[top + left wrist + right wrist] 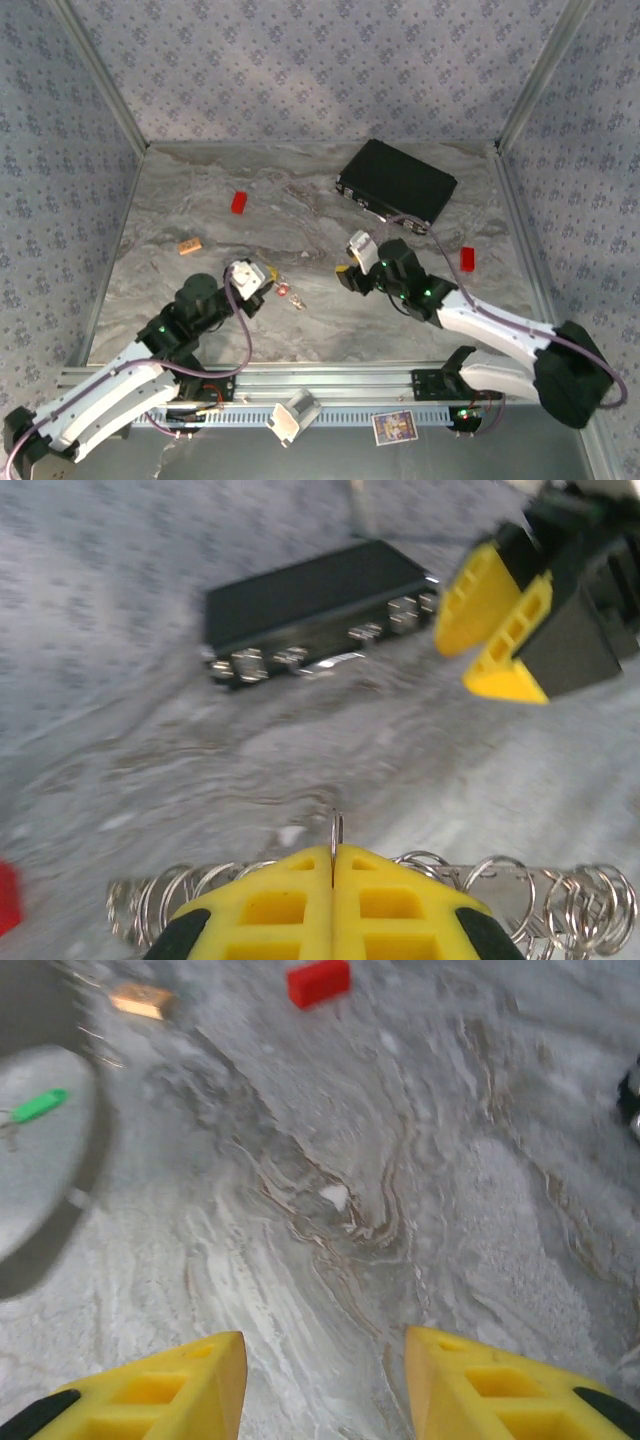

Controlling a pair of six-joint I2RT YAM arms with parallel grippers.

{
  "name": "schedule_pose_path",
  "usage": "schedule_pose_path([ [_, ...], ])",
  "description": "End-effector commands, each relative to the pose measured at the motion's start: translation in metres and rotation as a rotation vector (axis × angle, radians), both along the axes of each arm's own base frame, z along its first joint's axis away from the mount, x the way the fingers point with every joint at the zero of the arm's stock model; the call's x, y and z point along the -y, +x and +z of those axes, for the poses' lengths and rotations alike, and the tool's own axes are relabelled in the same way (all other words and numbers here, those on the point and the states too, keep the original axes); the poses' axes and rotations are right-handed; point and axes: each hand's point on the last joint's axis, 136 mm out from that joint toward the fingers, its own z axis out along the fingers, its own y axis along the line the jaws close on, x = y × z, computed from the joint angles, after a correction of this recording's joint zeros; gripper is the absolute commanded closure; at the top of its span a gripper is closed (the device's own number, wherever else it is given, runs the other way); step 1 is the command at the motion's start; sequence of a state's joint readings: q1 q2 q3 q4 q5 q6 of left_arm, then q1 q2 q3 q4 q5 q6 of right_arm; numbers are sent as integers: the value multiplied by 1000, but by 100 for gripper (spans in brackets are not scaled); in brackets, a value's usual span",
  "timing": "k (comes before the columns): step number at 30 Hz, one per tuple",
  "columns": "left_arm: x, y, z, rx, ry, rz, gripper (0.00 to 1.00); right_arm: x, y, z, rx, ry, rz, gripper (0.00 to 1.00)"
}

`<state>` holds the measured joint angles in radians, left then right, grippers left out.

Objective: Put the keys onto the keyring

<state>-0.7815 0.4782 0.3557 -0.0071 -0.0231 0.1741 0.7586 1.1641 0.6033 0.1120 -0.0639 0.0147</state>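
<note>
the left gripper (334,858) pinched the keyring (336,830) toward the table's (300,205) near edge, likely steadying it so the right gripper (325,1365), jaws apart, could thread the keys (284,290).

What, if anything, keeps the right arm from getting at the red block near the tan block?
Probably nothing, so likely yes: the right gripper faces the red block with open jaws, and the table between them looks bare. The arm would have to stretch forward.
</note>
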Motion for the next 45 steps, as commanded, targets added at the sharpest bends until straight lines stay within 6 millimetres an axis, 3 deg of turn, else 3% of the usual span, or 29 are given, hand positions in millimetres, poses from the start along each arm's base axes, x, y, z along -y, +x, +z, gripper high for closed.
schedule_pose_path([
  [1, -37, 17, 5, -6, -61, 217, 100, -5, 21, -6, -163, -36, -129, 56],
  [9, -102, 25, 18, 8, -135, 524, 100, -47, 59, -29, -304, -102, -145, 60],
  [13, -127, 30, 21, 12, -148, 661, 100, -74, 61, -41, -364, -118, -77, 63],
  [16, -144, 38, 24, 24, -145, 757, 100, -107, 44, -43, -272, -129, 74, 63],
  [21, -178, 62, 31, -6, -227, 909, 100, -166, -12, -48, 48, -164, 424, 62],
  [27, -210, 80, 45, -7, -350, 1007, 100, -230, -54, -53, 222, -116, 616, 57],
  [30, -220, 84, 51, 13, -359, 1039, 100, -258, -65, -64, 224, -113, 645, 55],
  [33, -224, 86, 52, 17, -357, 1054, 100, -286, -62, -67, 211, -75, 635, 54],
  [38, -224, 86, 53, 24, -342, 1053, 100, -312, -57, -77, 160, -33, 625, 52],
  [45, -223, 86, 52, 14, -353, 1044, 100, -342, -69, -95, 113, -9, 668, 50],
])
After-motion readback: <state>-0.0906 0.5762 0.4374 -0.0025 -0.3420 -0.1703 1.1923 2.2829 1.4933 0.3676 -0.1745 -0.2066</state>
